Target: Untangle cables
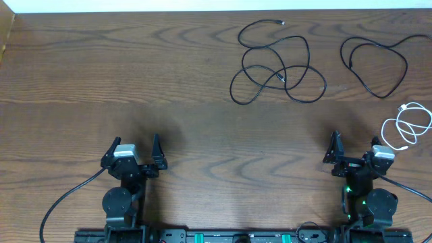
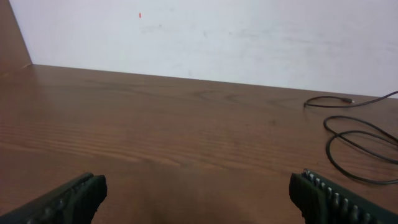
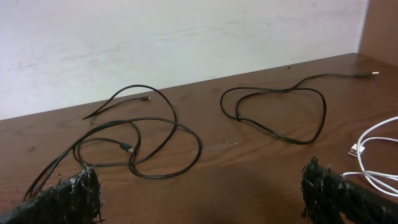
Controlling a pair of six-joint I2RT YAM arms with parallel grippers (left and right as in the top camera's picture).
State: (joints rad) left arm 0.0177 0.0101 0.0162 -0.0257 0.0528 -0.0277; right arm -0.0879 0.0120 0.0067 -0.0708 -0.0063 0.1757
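Left end effector [image 1: 136, 140] and right end effector [image 1: 355, 138] both spread wide, gripping nothing. Ahead-left of right end effector: longer black cable [image 1: 282, 78]; ahead: shorter black cable [image 3: 324, 112]; at right: white cable [image 3: 356, 150].

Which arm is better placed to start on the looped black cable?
Right. The right gripper, open, sits nearer the looped black cable, which lies straight ahead in its wrist view. The left gripper, open too, is farther off.

The bench [image 1: 135, 81] is brown wood, clearly grained, smooth and dull. The longer black cable [image 3: 200, 149] and shorter black cable [image 3: 324, 115] look matt plastic-sheathed, the white cable [image 3: 356, 150] glossier; the jaws are ribbed.
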